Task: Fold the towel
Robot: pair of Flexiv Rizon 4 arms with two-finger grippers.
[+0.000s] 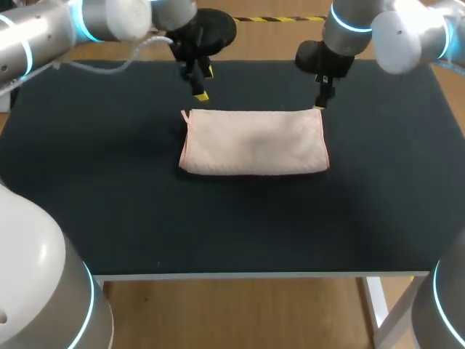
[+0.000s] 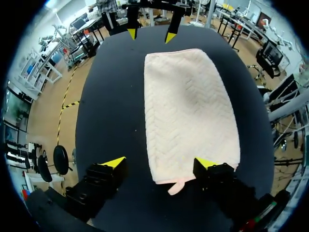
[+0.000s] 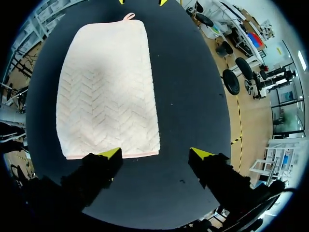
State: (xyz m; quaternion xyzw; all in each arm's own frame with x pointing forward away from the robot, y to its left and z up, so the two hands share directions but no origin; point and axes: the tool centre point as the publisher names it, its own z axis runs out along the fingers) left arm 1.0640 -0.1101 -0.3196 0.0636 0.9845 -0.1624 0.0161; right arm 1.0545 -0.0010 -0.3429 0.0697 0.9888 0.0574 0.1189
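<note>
A pale pink towel (image 1: pixel 254 142) lies flat near the middle of the black bench (image 1: pixel 87 182). It is a neat rectangle with its long sides running left to right. The thick, rounded near edge suggests one fold is already made. The left end effector (image 1: pixel 204 83) hangs above the far left corner, where a small hanging loop (image 2: pixel 176 187) sticks out. The right end effector (image 3: pixel 155 153) hangs at the far right corner. Both are released, fingers spread wide and grasping nothing. Each sits over a corner, probably because the two have just let go of the towel. The right fingers do not touch the cloth.
</note>
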